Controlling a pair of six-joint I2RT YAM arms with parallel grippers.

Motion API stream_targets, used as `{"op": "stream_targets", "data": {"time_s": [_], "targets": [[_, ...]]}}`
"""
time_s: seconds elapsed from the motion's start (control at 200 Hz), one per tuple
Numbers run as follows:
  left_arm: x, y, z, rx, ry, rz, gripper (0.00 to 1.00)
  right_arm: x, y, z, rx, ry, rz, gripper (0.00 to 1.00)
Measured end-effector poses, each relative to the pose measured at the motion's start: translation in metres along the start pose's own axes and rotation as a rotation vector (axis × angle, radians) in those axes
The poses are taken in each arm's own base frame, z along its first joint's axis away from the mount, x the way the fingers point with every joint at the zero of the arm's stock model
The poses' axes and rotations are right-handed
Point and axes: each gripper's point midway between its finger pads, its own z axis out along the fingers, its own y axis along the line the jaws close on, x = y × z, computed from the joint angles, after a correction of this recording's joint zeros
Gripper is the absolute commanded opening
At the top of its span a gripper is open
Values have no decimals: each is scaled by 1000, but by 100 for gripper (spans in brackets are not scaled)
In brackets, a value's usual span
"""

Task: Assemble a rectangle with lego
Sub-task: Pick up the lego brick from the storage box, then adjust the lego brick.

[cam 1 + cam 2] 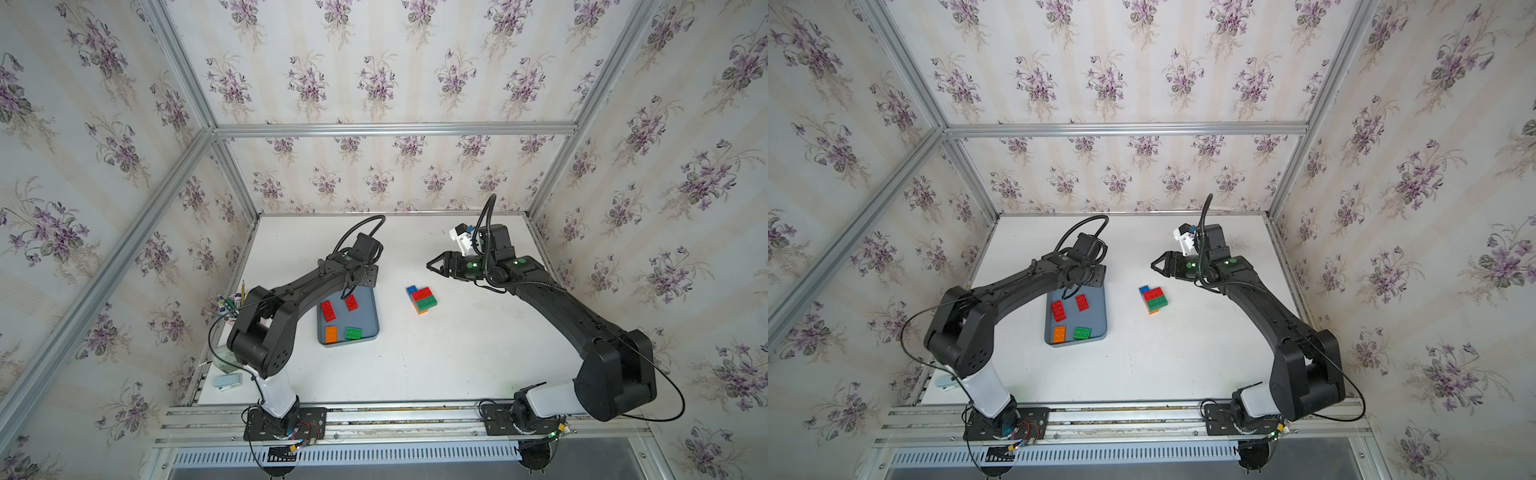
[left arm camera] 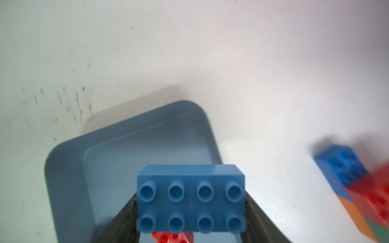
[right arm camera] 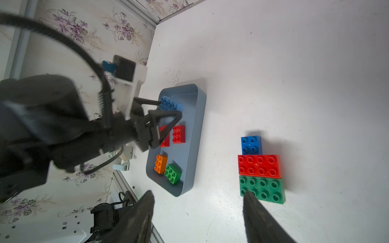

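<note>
Light blue brick (image 2: pixel 190 198): an oblong clamped by its short ends in the left gripper (image 3: pixel 169 109), over the far end of the tray (image 1: pixel 368 311).
Right gripper (image 3: pixel 197 193): jaws wide apart and empty, near the build.
Build (image 1: pixel 422 299): red oblong (image 3: pixel 259 165) and green oblong (image 3: pixel 262 189) edge to edge on top of a blue and an orange brick, mid-tabletop.
Tray: left of the tabletop's middle, holding red bricks (image 1: pixel 328 310), an orange brick (image 1: pixel 331 334) and a green brick (image 1: pixel 353 333).
Risk: the end-on grip may let the brick twist, and a skewed press could shove the loose build out of line.
Surface: white tabletop (image 1: pixel 415 365), scuffed beyond the tray.
Room: floral wallpaper (image 1: pixel 374 83) and an aluminium frame (image 1: pixel 395 129).
</note>
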Motion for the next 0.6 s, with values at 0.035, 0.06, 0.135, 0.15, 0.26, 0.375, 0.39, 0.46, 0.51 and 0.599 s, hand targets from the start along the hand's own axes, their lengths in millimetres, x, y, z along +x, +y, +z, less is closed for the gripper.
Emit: {"op": "stream_targets", "data": {"time_s": [0.035, 0.06, 0.135, 0.15, 0.26, 0.375, 0.39, 0.46, 0.51, 0.599], "targets": [[-1, -16, -15, 42, -31, 84, 53, -2, -1, -1, 6, -5, 3, 65], [0, -28, -27, 78, -55, 155, 53, -3, -1, -1, 8, -8, 3, 65], [10, -66, -60, 205, -108, 367, 54, -7, -2, -1, 21, -16, 10, 63], [12, -71, -66, 227, -117, 401, 54, -7, -3, -2, 24, -17, 10, 62], [33, -94, -106, 370, -189, 596, 54, -7, -2, -3, 21, -16, 10, 56], [41, -100, -133, 460, -289, 685, 54, 7, 1, -3, -21, 13, 17, 54], [42, -101, -135, 471, -297, 694, 54, 10, 1, -3, -26, 18, 19, 54], [45, -107, -142, 513, -324, 730, 54, 20, 5, -3, -64, 41, 25, 54], [44, -111, -146, 538, -340, 748, 54, 26, 11, -3, -99, 59, 24, 55], [40, -120, -149, 580, -361, 771, 53, 38, 25, -1, -169, 103, 13, 56]]}}
